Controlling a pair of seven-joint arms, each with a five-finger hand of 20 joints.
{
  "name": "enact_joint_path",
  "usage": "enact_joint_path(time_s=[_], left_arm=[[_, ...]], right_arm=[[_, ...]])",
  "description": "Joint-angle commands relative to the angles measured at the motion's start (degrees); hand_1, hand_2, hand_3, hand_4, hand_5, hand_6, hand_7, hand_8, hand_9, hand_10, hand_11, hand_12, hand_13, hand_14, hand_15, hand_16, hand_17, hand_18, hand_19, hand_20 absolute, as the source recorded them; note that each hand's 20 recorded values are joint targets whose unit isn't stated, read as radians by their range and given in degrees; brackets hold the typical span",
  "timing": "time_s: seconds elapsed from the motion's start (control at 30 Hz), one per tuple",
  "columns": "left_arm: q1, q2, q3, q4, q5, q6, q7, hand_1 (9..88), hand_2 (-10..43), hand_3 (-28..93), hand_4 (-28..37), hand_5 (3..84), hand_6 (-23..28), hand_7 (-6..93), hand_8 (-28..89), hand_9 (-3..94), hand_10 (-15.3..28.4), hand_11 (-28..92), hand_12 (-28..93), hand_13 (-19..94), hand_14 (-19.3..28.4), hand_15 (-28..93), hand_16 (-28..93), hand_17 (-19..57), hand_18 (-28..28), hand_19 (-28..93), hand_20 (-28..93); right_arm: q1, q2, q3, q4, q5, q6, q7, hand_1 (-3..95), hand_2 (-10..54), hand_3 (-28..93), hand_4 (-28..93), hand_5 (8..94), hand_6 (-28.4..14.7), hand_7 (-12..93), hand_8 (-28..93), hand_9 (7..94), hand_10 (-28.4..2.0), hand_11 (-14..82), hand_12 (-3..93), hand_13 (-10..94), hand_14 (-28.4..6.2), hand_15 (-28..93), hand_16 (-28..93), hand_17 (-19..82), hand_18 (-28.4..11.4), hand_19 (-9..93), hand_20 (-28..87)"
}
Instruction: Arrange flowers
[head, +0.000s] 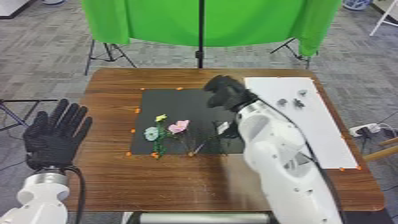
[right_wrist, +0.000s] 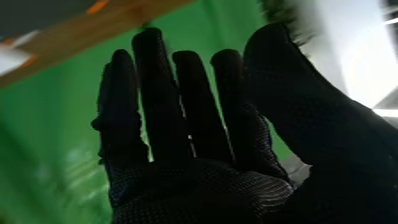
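In the head view, the right hand (head: 229, 93) is over the upper right part of the black mat, with its arm crossing the mat's right side. In the right wrist view, the right hand (right_wrist: 191, 182) has straight fingers and holds nothing. The left hand (head: 51, 132) is open beside the table's left edge. A pink flower (head: 179, 126), a yellow flower (head: 161, 118) and a pale blue-green flower (head: 152, 133) lie on the lower left of the black mat (head: 169, 100). Near the right forearm is a dark object (head: 231, 131) with a white patch, partly hidden.
A white sheet (head: 329, 135) covers the table's right side, with small dark pieces (head: 298, 103) near its far end. Orange markers line the mat's edges. The brown table (head: 107, 175) surrounds both, and a green cloth (head: 151, 22) hangs behind it.
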Motion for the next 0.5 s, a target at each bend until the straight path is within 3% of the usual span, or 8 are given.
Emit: enact_joint_path(time_s=[0.03, 0.17, 0.5], left_arm=[[2.8, -0.97, -0.78, -0.73, -0.09, -0.44, 0.87, 25.0, 15.1, 79, -28.3, 45.9, 8.2, 11.4, -9, 40.9, 14.0, 18, 10, 34, 12.8, 23, -3, -4.4, 12.8, 32, 13], [2.9, -0.92, -0.81, -0.72, 0.08, -0.39, 1.05, 25.0, 15.2, 79, -28.3, 46.0, 8.2, 11.4, -9, 41.0, 13.9, 18, 9, 34, 12.8, 23, -3, -4.4, 12.8, 32, 13], [2.0, -0.89, -0.41, -0.44, -0.05, -0.63, 0.45, 24.8, 15.3, 79, -28.3, 46.1, 8.1, 11.7, -10, 41.0, 14.0, 18, 10, 34, 12.7, 23, -3, -4.4, 12.8, 32, 13]], right_arm=[[0.9, 10.7, 10.7, 10.3, -5.4, 5.9, 0.3, 45.6, -9.5, 84, -28, 51.3, -4.3, 12, -10, 48.9, -15.9, 7.0, 13.8, 45, -14.8, 22, 17, 23, -20.1, 71, 33], [1.6, 12.3, 12.7, 16.2, -10.2, 5.3, -3.7, 43.7, -9.5, 84, -28, 47.9, -4.0, 12, -10, 44.4, -14.9, 6.2, 13.8, 42, -14.5, 20, 18, 21, -19.6, 70, 33], [2.4, 12.7, 13.2, 21.0, -14.0, 6.1, -4.6, 45.7, -9.5, 84, -28, 45.7, -2.9, 14, -11, 43.3, -12.8, 6.5, 13.4, 43, -12.1, 21, 20, 21, -19.3, 73, 36]])
